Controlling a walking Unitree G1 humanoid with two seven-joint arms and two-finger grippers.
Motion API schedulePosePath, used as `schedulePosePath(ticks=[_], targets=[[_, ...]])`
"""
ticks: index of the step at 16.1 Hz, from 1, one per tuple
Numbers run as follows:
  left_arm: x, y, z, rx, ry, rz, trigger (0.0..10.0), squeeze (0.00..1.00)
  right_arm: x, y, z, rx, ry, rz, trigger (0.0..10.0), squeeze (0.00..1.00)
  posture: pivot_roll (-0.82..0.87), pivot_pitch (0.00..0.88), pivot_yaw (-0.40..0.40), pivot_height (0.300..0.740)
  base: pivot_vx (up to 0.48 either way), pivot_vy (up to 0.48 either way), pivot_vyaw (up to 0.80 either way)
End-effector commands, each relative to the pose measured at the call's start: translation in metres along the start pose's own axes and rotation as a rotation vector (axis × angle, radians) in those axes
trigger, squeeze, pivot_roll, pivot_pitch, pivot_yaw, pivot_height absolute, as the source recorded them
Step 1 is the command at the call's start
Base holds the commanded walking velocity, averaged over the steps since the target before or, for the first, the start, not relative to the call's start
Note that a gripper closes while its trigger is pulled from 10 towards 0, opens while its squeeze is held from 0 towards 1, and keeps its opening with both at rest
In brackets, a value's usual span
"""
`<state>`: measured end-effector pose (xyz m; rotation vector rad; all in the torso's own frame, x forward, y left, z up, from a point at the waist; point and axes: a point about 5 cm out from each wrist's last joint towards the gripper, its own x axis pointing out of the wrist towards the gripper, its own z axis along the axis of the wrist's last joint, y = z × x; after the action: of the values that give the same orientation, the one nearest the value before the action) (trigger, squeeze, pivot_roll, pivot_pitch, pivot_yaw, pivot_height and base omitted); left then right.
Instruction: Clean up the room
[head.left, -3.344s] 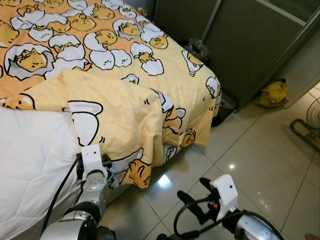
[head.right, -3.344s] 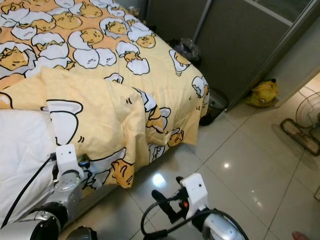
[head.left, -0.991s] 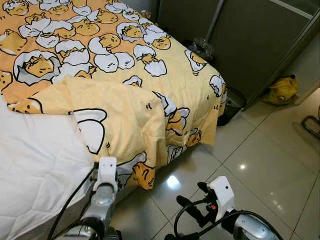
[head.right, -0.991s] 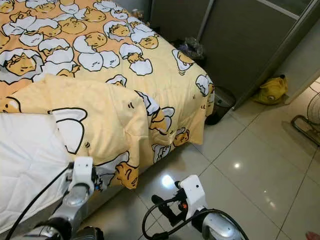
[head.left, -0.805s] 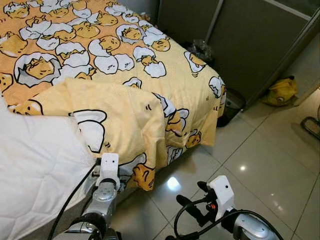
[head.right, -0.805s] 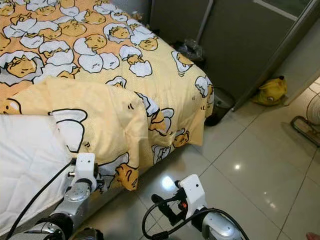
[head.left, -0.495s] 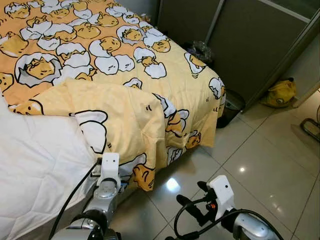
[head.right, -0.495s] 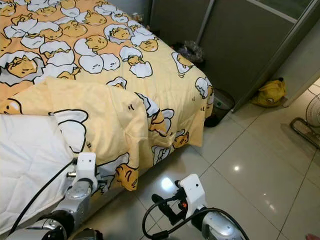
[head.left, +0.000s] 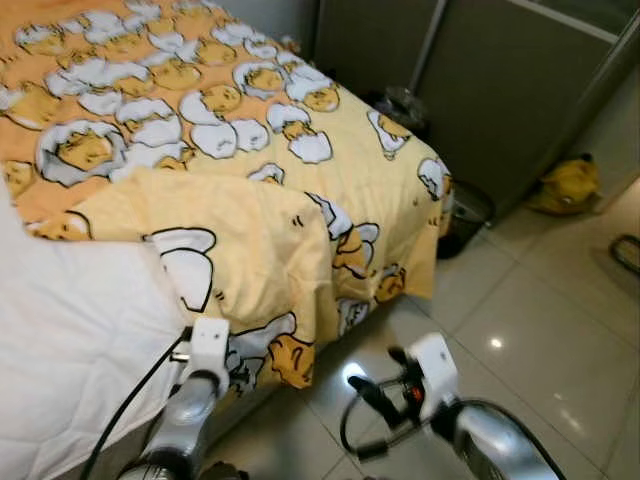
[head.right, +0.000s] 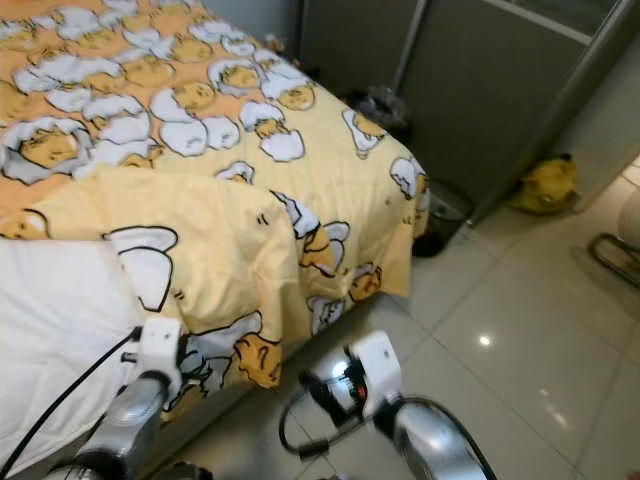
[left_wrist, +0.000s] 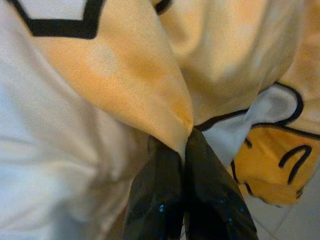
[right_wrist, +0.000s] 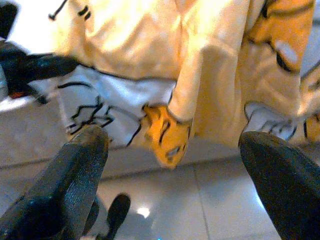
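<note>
**Left gripper pinching the blanket corner at the bedside**

You are standing beside the bed (head.left: 60, 330), its white mattress bare at your left. The yellow blanket (head.left: 250, 230) is draping over the bed's corner toward the glossy tiled floor (head.left: 540, 320). Your left gripper (left_wrist: 184, 150) is clamping a blanket fold, fingers closed. Your right gripper (right_wrist: 175, 165) is hovering spread wide, holding nothing, facing the hanging edge.

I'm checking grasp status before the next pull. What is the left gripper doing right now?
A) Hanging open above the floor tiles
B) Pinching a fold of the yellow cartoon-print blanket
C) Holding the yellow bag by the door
B: the left gripper has its black fingers closed together on a fold of the yellow cartoon-print blanket.
</note>
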<state>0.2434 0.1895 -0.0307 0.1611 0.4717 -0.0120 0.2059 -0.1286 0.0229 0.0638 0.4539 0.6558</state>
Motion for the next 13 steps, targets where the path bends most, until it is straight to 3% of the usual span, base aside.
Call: schedulePosePath(ticks=[1, 2, 4, 7, 11, 13], targets=[[-0.001, 0.000, 0.012, 0.020, -0.087, -0.031, 4.7, 0.00, 0.000, -0.010, 0.004, -0.005, -0.024, -0.048, 10.0, 0.00, 0.00, 0.000, -0.061, 0.740, 0.000, 0.000, 0.00], [-0.002, 0.001, 0.018, -0.005, -0.129, -0.034, 10.0, 0.00, 0.004, -0.015, 0.010, -0.003, -0.051, -0.066, 10.0, 0.00, 0.02, 0.000, -0.047, 0.740, 0.000, 0.000, 0.00], [0.003, -0.007, 0.050, -0.021, -0.253, -0.082, 10.0, 0.00, 0.007, -0.037, 0.024, 0.076, -0.133, -0.172, 10.0, 0.00, 0.04, 0.000, -0.039, 0.740, 0.000, 0.000, 0.00], [0.006, -0.019, 0.083, -0.013, -0.353, -0.141, 10.0, 0.00, 0.011, -0.046, 0.026, 0.074, -0.148, -0.197, 10.0, 0.00, 0.05, 0.000, -0.025, 0.740, 0.000, 0.000, 0.00], [0.004, -0.024, 0.081, -0.054, -0.316, -0.154, 10.0, 0.00, 0.019, -0.045, 0.030, 0.060, -0.161, -0.180, 10.0, 0.00, 0.04, 0.000, -0.023, 0.740, -0.345, 0.000, 0.00], [0.003, -0.024, 0.079, -0.049, -0.299, -0.145, 10.0, 0.00, 0.019, -0.045, 0.028, 0.058, -0.161, -0.178, 10.0, 0.00, 0.04, 0.000, -0.024, 0.740, 0.000, 0.000, 0.00]])
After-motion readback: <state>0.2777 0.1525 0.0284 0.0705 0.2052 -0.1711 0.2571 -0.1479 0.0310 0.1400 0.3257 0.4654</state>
